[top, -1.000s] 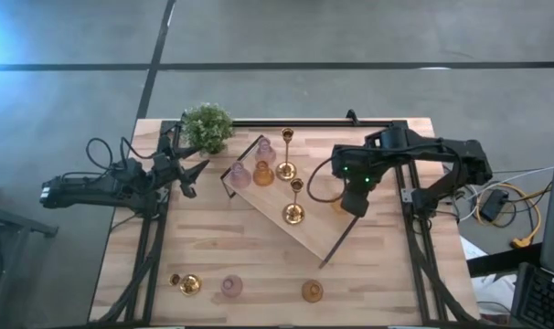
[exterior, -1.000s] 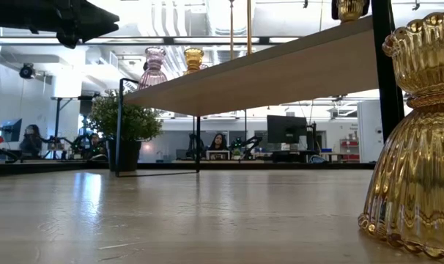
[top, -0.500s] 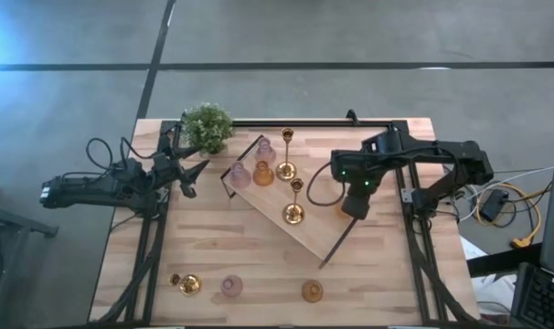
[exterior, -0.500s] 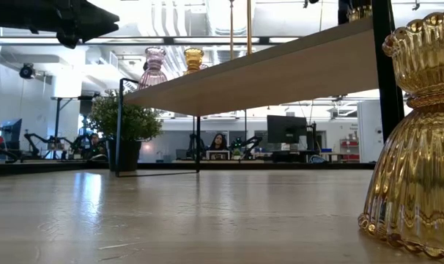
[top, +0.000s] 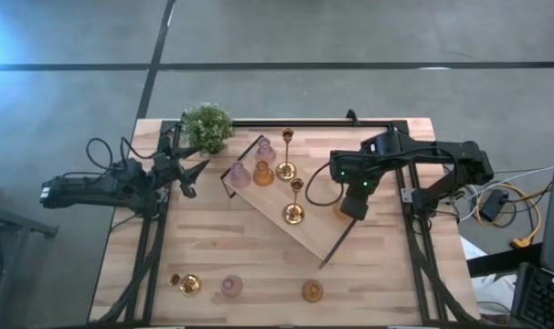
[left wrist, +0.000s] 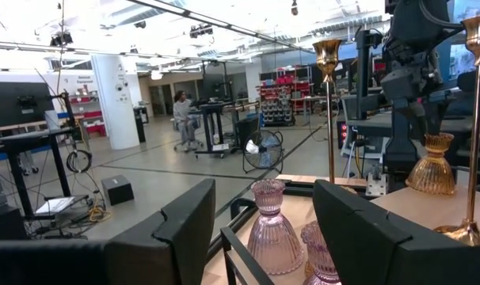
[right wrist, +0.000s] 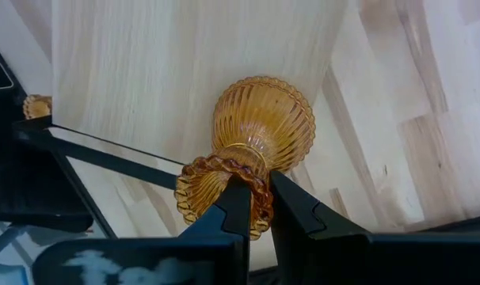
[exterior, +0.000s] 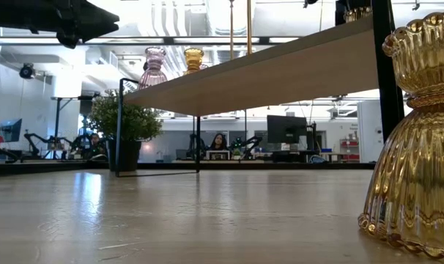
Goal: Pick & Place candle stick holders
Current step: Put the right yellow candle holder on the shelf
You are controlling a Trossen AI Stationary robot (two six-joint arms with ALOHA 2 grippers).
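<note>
- One amber holder [right wrist: 252, 150] sits clamped by its rim in the right gripper [right wrist: 253, 207], over the tray's [top: 315, 238] right edge, frame centre-right.
- Left gripper [left wrist: 260, 229] waits open, centre-left.
- Five holders already stand on the tray.
- Three holders wait along the bottom: gold [top: 188, 284], pink [top: 231, 287], amber [top: 312, 291].

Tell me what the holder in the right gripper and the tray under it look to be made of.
Amber holder: apparently glass, glossy and see-through, with moulded vertical ribs and a beaded rim. The right gripper has its jaws shut on that rim.
Tray: pale, matte wood with visible grain, likely unvarnished or lightly sealed; its thin handle looks like black metal.
</note>
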